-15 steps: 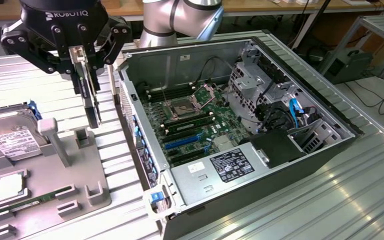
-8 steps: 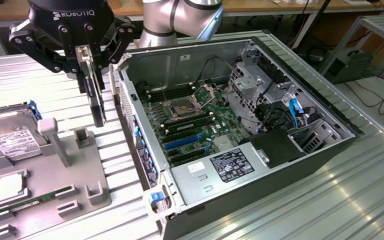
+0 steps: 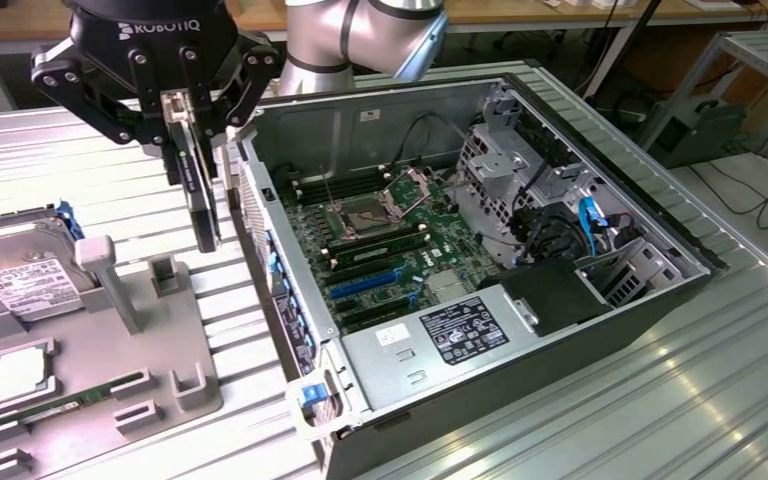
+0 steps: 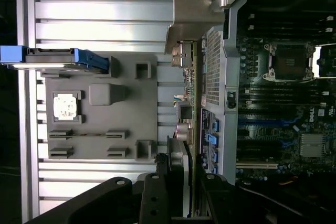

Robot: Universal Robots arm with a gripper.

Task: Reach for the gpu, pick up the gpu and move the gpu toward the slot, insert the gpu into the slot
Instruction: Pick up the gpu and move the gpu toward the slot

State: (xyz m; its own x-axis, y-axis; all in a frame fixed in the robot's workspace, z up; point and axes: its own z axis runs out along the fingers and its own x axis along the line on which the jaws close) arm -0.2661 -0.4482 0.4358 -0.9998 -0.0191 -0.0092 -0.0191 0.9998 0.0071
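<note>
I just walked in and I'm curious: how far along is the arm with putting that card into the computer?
Done: the gpu is picked up, clear of the grey holder. In hand: the gripper grips it upright in the air, beside the open computer case. Left: the blue slot on the motherboard is empty, and the card is not yet over it.

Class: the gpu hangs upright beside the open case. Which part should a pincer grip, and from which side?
Probably the gpu near its top edge, pincer closing across the flat faces from above: the card is thin and upright, leaving its lower edge free for the slot.
</note>
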